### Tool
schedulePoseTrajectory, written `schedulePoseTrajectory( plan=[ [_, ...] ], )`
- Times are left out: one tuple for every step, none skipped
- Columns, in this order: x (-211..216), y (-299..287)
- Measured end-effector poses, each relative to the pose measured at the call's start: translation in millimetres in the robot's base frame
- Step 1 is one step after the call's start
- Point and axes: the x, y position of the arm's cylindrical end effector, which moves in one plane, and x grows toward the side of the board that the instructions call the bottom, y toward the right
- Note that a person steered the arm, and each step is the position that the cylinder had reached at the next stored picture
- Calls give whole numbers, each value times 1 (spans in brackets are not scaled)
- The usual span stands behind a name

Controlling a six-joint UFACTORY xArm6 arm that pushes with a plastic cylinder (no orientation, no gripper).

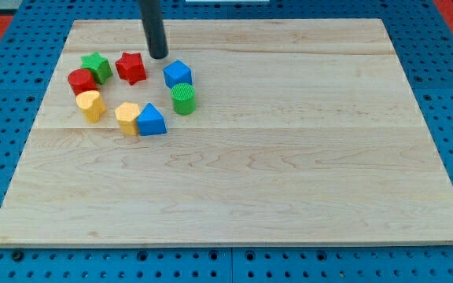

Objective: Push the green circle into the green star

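Observation:
The green circle (183,99), a short upright cylinder, stands left of the board's middle near the view's top. The green star (97,66) lies further to the view's left, touching a red circle (81,81). My tip (159,56) rests on the board above and left of the green circle, between a red star (131,67) and a blue block (177,74). The blue block sits just above the green circle. The red star lies between the green star and my tip.
A yellow heart-like block (90,104) lies below the red circle. A yellow block (127,118) touches a blue triangular block (151,120) to the left of the green circle. The wooden board (289,173) lies on a blue perforated table.

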Motion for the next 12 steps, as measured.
schedulePoseTrajectory(
  plan=[
    [6,6],
    [19,31],
    [46,16],
    [71,16],
    [80,19],
    [83,7],
    [70,43],
    [91,57],
    [137,30],
    [143,6],
    [142,17],
    [190,-2]
  ],
)
